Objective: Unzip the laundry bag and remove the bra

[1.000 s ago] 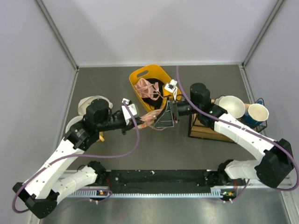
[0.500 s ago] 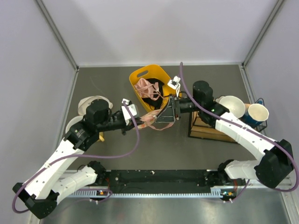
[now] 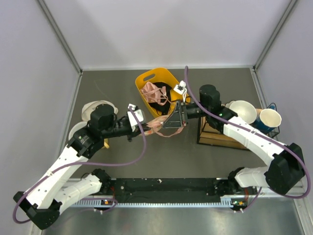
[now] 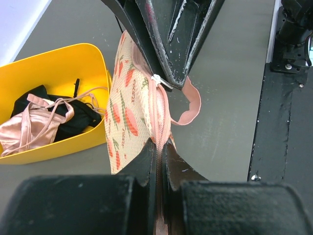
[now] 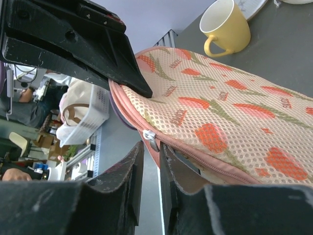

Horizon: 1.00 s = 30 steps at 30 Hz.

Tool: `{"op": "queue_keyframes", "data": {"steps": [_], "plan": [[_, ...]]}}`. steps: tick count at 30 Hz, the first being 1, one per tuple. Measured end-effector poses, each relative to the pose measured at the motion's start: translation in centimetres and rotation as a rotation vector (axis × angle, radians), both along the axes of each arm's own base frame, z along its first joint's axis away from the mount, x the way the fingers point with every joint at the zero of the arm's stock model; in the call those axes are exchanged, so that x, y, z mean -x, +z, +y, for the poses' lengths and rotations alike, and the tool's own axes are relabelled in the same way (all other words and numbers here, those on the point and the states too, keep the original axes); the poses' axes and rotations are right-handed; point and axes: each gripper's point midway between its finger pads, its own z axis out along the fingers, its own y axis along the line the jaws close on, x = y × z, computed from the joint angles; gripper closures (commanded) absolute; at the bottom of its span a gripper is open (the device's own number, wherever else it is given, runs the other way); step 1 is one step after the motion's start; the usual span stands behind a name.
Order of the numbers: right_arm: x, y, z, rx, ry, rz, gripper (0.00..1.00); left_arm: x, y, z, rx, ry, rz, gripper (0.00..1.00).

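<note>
The laundry bag [image 3: 157,125], pale pink mesh with orange-red prints, hangs between my two grippers above the table. My left gripper [image 4: 160,147] is shut on its pink zip edging [image 4: 159,122]. My right gripper [image 5: 152,147] comes in from the other side; its fingers stand narrowly apart with the white zip pull [image 5: 150,138] between them, touching one finger. In the left wrist view the zip pull [image 4: 159,80] sits at the right gripper's fingertips [image 4: 172,73], and a pink loop hangs beside it. The zip looks closed. The bra is hidden.
A yellow basket [image 3: 146,78] behind the bag holds a pink strappy garment [image 3: 151,91] and a black one. White bowls [image 3: 98,106] lie at the left. A wooden box [image 3: 215,138], a white cup [image 3: 243,111] and a blue cup [image 3: 270,119] stand at the right.
My right gripper's fingers have narrowed around the zip pull and its wrist has shifted slightly. The left gripper and bag have stayed put.
</note>
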Motion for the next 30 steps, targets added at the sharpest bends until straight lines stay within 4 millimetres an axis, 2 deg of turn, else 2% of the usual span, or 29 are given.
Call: {"op": "queue_keyframes", "data": {"steps": [2, 3, 4, 10, 19, 25, 30], "plan": [[0.0, -0.1, 0.0, 0.002, -0.001, -0.001, 0.89, 0.0, 0.1, 0.0, 0.002, 0.0, -0.003, 1.0], [0.0, -0.1, 0.0, 0.004, -0.001, 0.0, 0.99, -0.1, 0.1, 0.0, 0.003, 0.0, -0.005, 1.0], [0.0, -0.2, 0.0, 0.006, -0.003, 0.002, 1.0, -0.1, 0.1, -0.1, 0.005, 0.0, -0.006, 1.0], [-0.4, -0.2, -0.1, 0.019, -0.021, -0.005, 1.0, -0.1, 0.1, -0.1, 0.006, -0.001, -0.011, 1.0], [-1.6, -1.4, -0.9, 0.099, -0.14, -0.025, 1.0, -0.2, -0.5, 0.3, -0.008, 0.017, -0.018, 1.0], [-2.2, -2.1, -2.2, 0.16, -0.219, -0.065, 1.0, 0.3, 0.5, 1.3, 0.005, 0.045, -0.062, 1.0], [-3.8, -2.6, -4.7, 0.186, -0.311, -0.071, 1.0, 0.6, 1.1, 2.4, 0.01, 0.081, -0.093, 1.0]]}}
